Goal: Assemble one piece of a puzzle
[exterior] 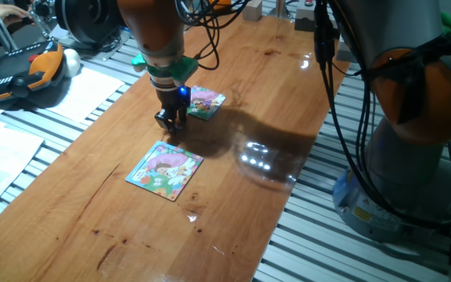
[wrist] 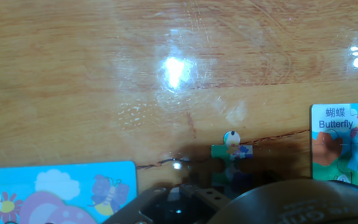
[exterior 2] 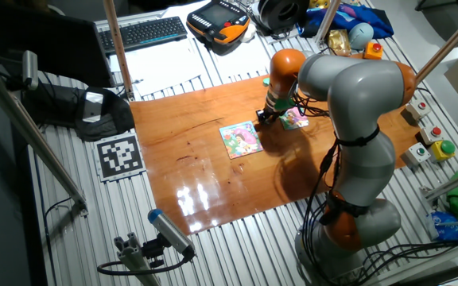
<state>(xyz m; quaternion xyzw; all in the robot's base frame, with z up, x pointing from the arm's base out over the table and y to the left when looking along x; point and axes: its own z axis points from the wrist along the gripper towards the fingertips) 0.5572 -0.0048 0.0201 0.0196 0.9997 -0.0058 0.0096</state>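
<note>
The piece [wrist: 231, 151] is tiny, pale with green and blue. It lies on the wooden table just ahead of my gripper [wrist: 216, 186], and its lower edge runs into the dark fingertips. The puzzle [exterior: 206, 102], small with a "Butterfly" label, lies to the right in the hand view [wrist: 345, 144]. My gripper [exterior: 171, 125] is low over the table between the puzzle and the larger blue-bordered puzzle [exterior: 165, 170]. The fingertips are blurred and dark, so I cannot tell whether they grip the piece or how wide they stand.
The larger blue-bordered puzzle shows at the bottom left of the hand view [wrist: 55, 186]. The arm's base [exterior: 413, 141] and cables stand at the table's right side. A teach pendant [exterior: 22, 70] and papers lie off the table's left edge.
</note>
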